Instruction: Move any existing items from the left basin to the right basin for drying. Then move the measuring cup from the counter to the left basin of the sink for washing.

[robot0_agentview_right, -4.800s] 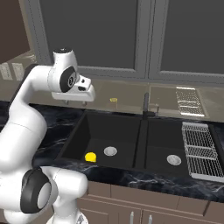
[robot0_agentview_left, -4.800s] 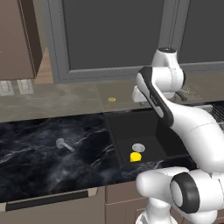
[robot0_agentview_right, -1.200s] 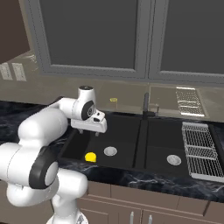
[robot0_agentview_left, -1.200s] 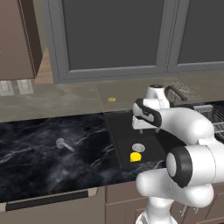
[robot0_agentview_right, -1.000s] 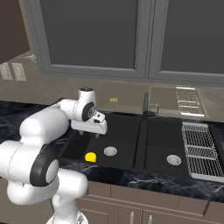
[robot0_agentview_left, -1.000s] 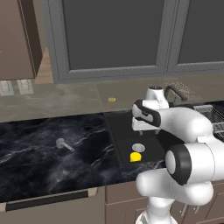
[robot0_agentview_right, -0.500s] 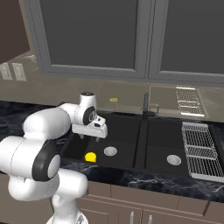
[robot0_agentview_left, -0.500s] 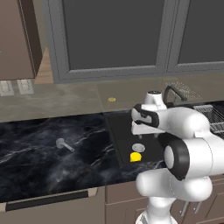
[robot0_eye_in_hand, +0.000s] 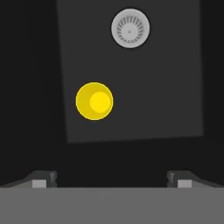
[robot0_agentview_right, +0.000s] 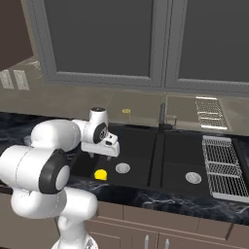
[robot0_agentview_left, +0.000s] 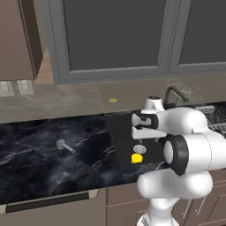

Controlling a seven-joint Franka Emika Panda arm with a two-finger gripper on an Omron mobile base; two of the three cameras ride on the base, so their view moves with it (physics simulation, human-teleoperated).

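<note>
The yellow cup (robot0_agentview_left: 137, 158) (robot0_agentview_right: 101, 174) (robot0_eye_in_hand: 94, 100) lies on the floor of the left basin (robot0_agentview_left: 121, 132) (robot0_agentview_right: 133, 146), just beside its silver drain (robot0_agentview_right: 122, 168) (robot0_eye_in_hand: 130, 28). My gripper (robot0_agentview_left: 140, 139) (robot0_agentview_right: 101, 155) (robot0_eye_in_hand: 111, 180) hangs open over this basin, pointing down, a short way above the yellow cup and touching nothing. In the hand view the yellow cup sits ahead of and between the fingertips (robot0_eye_in_hand: 42, 178). The measuring cup (robot0_agentview_left: 65, 145) rests on the black marble counter (robot0_agentview_left: 35, 167), left of the sink. The right basin (robot0_agentview_right: 185, 151) holds just its drain (robot0_agentview_right: 193, 178).
A dark curved faucet (robot0_agentview_right: 162, 116) (robot0_agentview_left: 172, 92) rises behind the divider between the basins. A wire dish rack (robot0_agentview_right: 220, 168) lies over the right part of the right basin. The small yellow disc (robot0_agentview_left: 113, 100) (robot0_agentview_right: 126, 111) is the yellow cup's reflection in the wall behind the sink.
The arm has lowered the open gripper further down toward the left basin and the yellow cup. Yellow cup and measuring cup have not moved.
</note>
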